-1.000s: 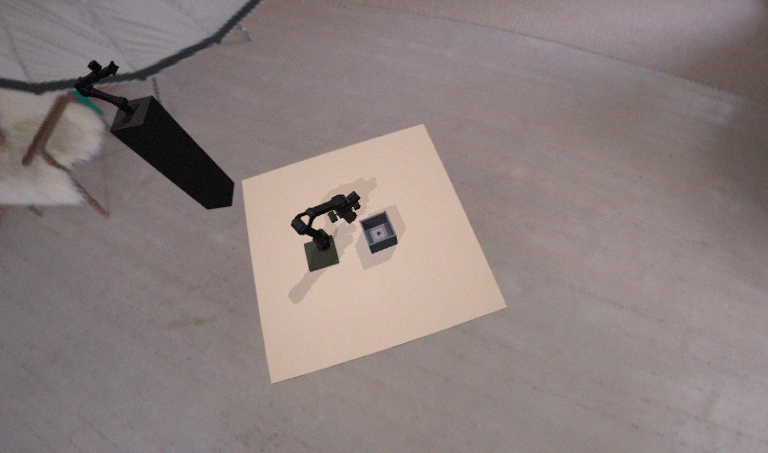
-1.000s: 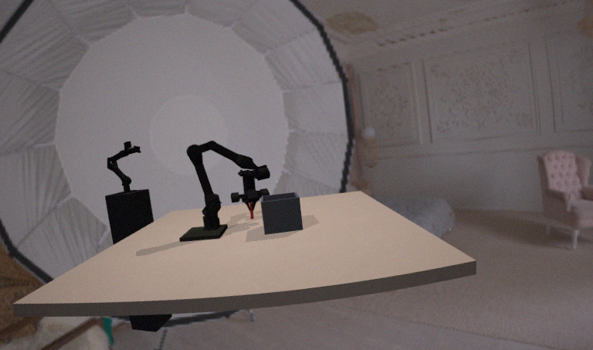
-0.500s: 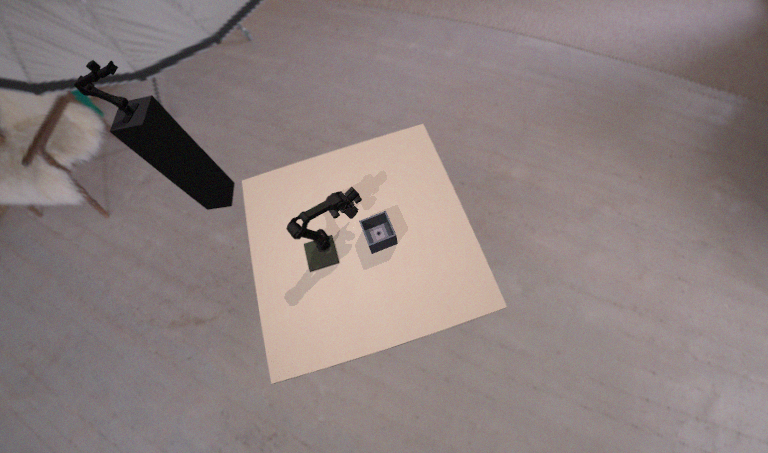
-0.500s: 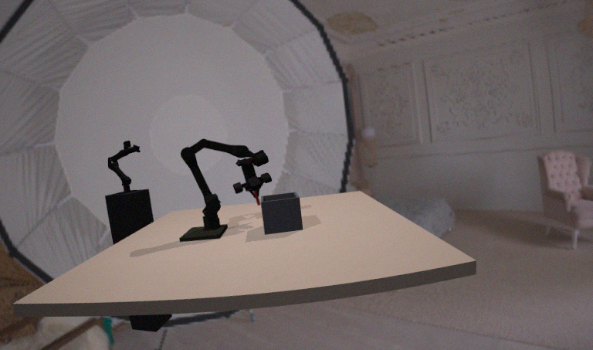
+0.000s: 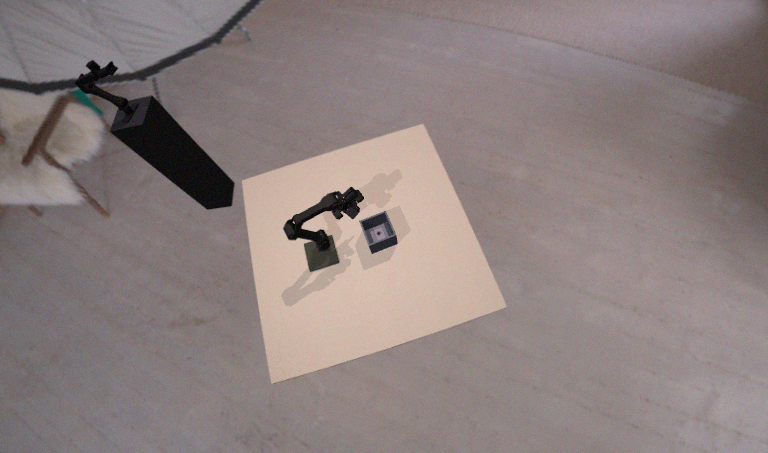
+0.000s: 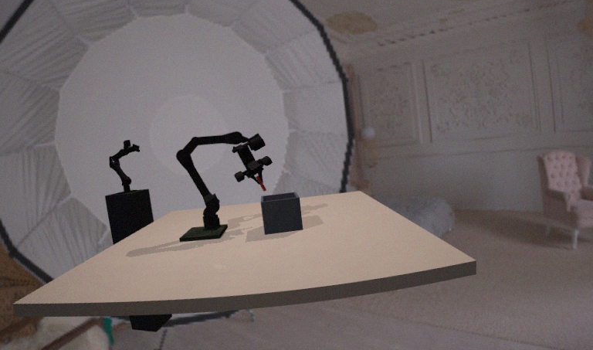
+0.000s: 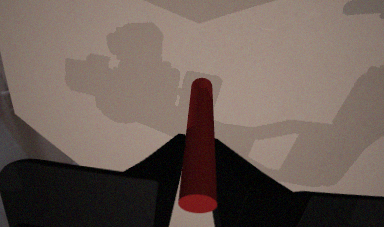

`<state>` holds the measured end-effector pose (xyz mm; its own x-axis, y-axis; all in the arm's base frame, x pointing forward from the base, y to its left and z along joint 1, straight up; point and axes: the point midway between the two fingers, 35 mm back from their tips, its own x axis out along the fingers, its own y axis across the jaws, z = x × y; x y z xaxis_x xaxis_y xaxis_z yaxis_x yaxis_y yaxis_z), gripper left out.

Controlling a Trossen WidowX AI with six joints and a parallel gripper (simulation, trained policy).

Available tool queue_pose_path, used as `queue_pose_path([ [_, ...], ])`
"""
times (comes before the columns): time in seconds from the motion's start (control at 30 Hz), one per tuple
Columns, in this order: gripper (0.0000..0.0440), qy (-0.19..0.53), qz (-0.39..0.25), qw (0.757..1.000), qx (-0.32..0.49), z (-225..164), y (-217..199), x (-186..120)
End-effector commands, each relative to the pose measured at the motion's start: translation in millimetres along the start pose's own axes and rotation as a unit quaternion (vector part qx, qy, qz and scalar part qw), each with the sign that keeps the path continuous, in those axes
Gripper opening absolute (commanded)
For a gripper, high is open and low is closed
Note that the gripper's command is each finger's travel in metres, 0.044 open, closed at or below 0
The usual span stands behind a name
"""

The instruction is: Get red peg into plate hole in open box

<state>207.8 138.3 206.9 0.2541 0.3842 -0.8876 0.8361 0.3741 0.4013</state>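
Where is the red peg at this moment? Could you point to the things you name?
The red peg (image 6: 261, 183) (image 7: 201, 142) is between the fingers of the gripper (image 6: 259, 178) (image 7: 196, 143); in the exterior view it hangs tilted, above and left of the open box (image 5: 383, 244) (image 6: 282, 215).
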Motion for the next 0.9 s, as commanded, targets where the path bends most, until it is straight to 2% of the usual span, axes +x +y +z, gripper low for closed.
queue_pose_path([
  [0.0, 0.0000, -0.028, 0.015, 0.999, 0.000, 15, 7, -17],
  [0.33, 0.0000, -0.088, 0.006, 0.996, 0.027, 58, 11, -36],
  [0.87, 0.0000, -0.107, -0.050, 0.990, 0.074, 114, 8, -27],
])
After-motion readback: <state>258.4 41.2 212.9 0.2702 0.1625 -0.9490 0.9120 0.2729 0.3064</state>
